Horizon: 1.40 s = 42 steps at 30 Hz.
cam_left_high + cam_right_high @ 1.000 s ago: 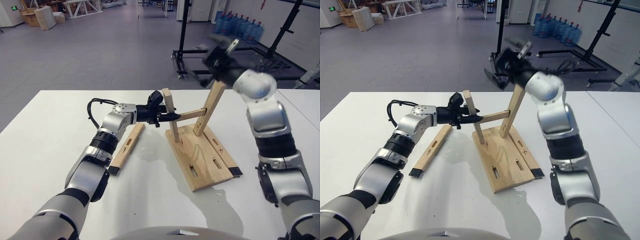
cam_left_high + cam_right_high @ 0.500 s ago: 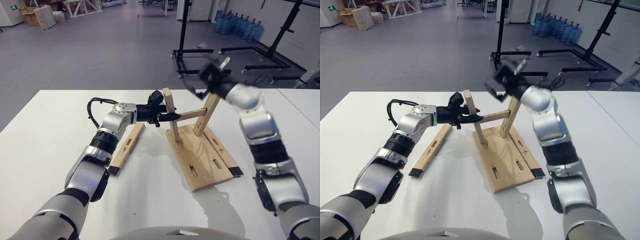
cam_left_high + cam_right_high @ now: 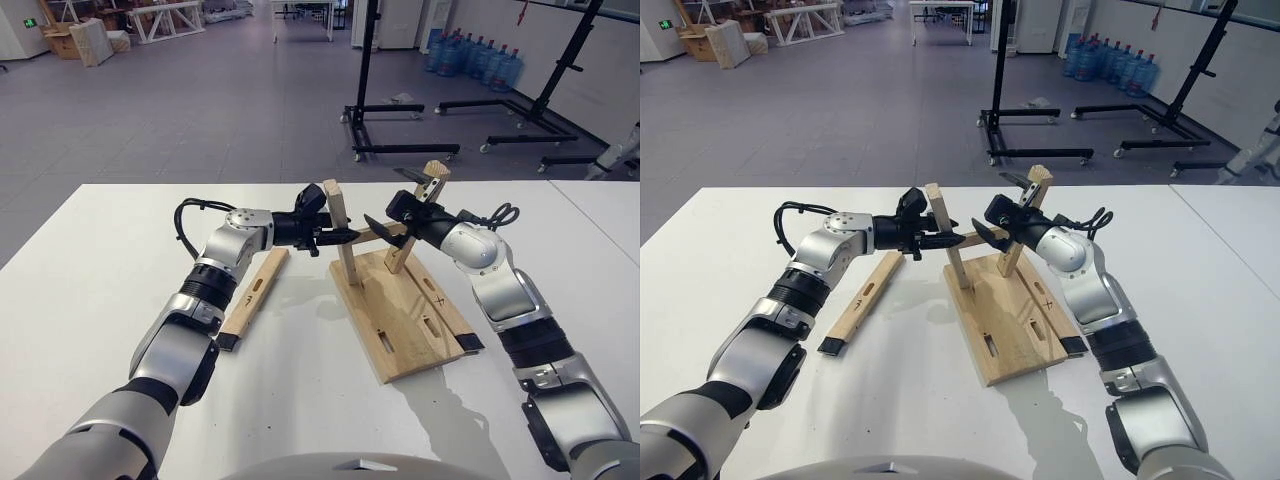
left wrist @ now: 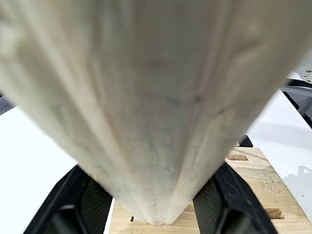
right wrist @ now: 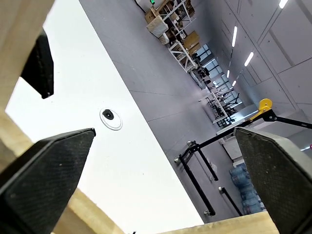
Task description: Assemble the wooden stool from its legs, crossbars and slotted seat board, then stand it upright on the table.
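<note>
a white desk [image 3: 100, 300] is standing in a grey-floored hall with black racks behind. at frame centre the pale slotted wooden seat board [image 3: 410, 325] is lying flat, carrying two legs joined by a short wooden crossbar [image 3: 362, 236]. the left gripper [image 3: 335, 235] is clamping the upright left-hand leg [image 3: 347, 260]. the right gripper [image 3: 393, 200] is gaping open beside the leaning right-hand leg [image 3: 400, 255], whose long axis is tilting toward the upper right. a loose wooden leg [image 3: 255, 293] is lying at centre left, nearer the left arm.

The seat board [image 3: 405, 325], leg [image 3: 343, 240] and crossbar [image 3: 375, 232] are pale matt wood; the table [image 3: 90, 280] is smooth, slightly glossy white.
</note>
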Tool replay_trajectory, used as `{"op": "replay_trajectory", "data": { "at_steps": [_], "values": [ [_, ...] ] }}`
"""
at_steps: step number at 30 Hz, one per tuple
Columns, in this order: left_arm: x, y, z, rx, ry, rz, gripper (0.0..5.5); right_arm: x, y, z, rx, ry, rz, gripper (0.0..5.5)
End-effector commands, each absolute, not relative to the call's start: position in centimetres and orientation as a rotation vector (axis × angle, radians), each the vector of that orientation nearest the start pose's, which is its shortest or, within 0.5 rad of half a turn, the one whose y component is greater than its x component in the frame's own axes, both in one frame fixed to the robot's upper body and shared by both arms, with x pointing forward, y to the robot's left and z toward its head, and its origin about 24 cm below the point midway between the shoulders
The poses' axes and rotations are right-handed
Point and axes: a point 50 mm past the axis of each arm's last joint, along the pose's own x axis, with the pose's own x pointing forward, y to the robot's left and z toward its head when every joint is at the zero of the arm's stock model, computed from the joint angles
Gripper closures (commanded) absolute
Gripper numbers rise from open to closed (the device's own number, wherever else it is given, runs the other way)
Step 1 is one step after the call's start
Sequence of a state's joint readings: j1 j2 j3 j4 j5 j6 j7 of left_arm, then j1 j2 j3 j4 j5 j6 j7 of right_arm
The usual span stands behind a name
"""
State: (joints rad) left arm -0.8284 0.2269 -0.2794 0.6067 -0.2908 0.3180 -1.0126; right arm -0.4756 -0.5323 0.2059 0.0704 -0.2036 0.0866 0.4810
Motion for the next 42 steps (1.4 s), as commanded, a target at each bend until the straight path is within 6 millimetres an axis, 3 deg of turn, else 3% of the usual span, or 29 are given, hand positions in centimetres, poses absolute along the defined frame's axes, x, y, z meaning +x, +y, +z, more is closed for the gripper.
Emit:
{"op": "replay_trajectory", "data": {
  "at_steps": [1, 3, 10, 15, 20, 25, 27, 30, 32, 34, 38, 42],
  "values": [
    [34.3, 8.6, 8.0, 0.176, 0.425, -1.215, 3.44, 32.7, -16.1, 15.4, -0.788, -0.071, 0.585, 0.25],
    [34.4, 8.6, 8.1, 0.170, 0.416, -1.213, 3.44, 32.8, -15.9, 16.2, -0.798, -0.087, 0.587, 0.25],
    [34.4, 8.7, 8.4, 0.168, 0.367, -1.200, 2.24, 32.4, -16.1, 14.8, -0.827, -0.043, 0.592, 0.25],
    [33.4, 10.5, 9.6, 0.185, 0.342, -1.200, 1.54, 32.5, -15.9, 15.0, -0.816, -0.059, 0.581, 0.25],
    [31.3, 14.4, 13.7, 0.023, 0.226, -1.082, 1.26, 33.1, -15.1, 18.6, -0.747, -0.189, 0.521, 0.25],
    [29.0, 18.1, 18.0, -0.171, 0.046, -0.844, 1.26, 33.3, -14.4, 24.4, -0.653, -0.369, 0.434, 0.25],
    [28.1, 19.6, 18.4, -0.207, 0.036, -0.701, 1.26, 33.1, -14.5, 26.8, -0.597, -0.424, 0.402, 0.25],
    [26.7, 22.4, 18.6, -0.249, 0.054, -0.476, 1.26, 32.3, -16.3, 30.3, -0.394, -0.447, 0.375, 0.25],
    [25.9, 24.1, 18.1, -0.245, 0.101, -0.338, 1.26, 31.3, -18.1, 31.4, -0.248, -0.411, 0.417, 0.25],
    [25.2, 25.4, 16.7, -0.218, 0.195, -0.207, 1.26, 29.8, -20.0, 30.7, -0.118, -0.327, 0.506, 0.25],
    [24.1, 26.8, 12.1, -0.187, 0.400, -0.059, 1.26, 25.6, -22.7, 26.6, 0.018, -0.156, 0.707, 0.25],
    [23.5, 26.4, 8.3, -0.087, 0.509, -0.066, 1.26, 23.6, -22.2, 23.8, 0.089, -0.087, 0.826, 0.25]
  ]
}}
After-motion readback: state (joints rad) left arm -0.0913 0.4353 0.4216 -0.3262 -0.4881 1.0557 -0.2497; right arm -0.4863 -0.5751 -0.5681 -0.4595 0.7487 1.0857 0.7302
